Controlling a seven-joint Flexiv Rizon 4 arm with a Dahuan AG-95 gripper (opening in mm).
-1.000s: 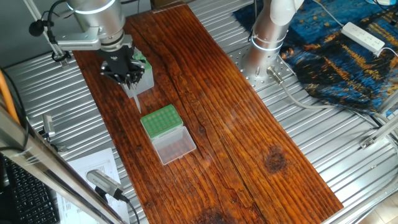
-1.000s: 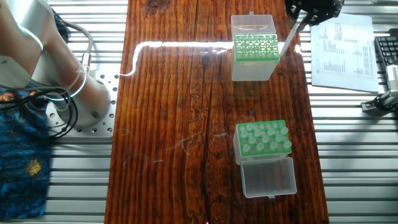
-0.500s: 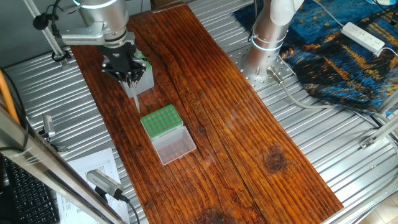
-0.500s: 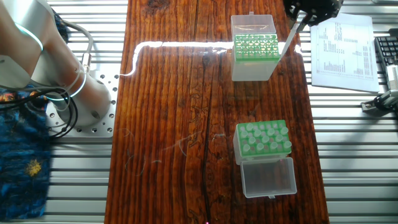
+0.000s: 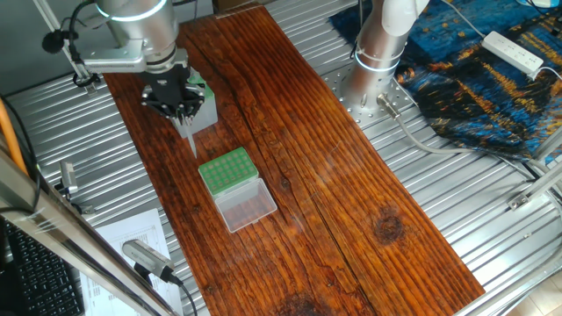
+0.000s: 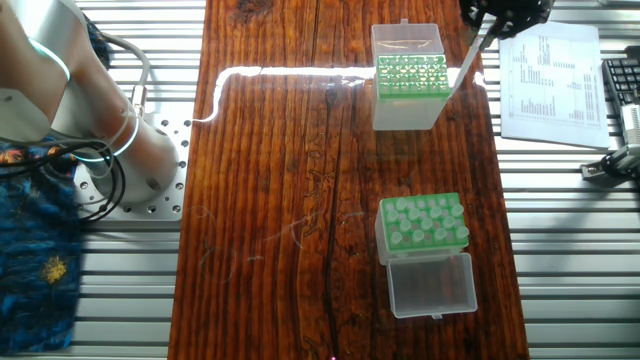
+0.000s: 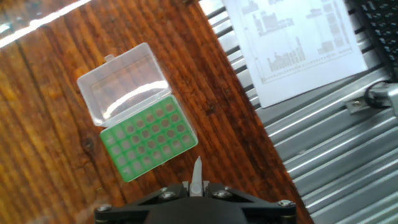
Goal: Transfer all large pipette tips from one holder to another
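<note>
Just off the edge of the low green rack, your claw (image 7: 197,187) grips one pipette tip (image 6: 466,62); it has barely moved this past second; placing it in the rack (image 6: 381,236) remains ahead.

The arm reaches over the far left part of the table with its wrist turned straight down, the black gripper (image 5: 180,112) hanging above the surface. Its two fingers (image 7: 214,190) are drawn close together, pinching a pale pipette tip (image 7: 196,176) that points downward from between them. In the other fixed view only the gripper's lower end (image 6: 492,20) shows at the top edge.
</note>
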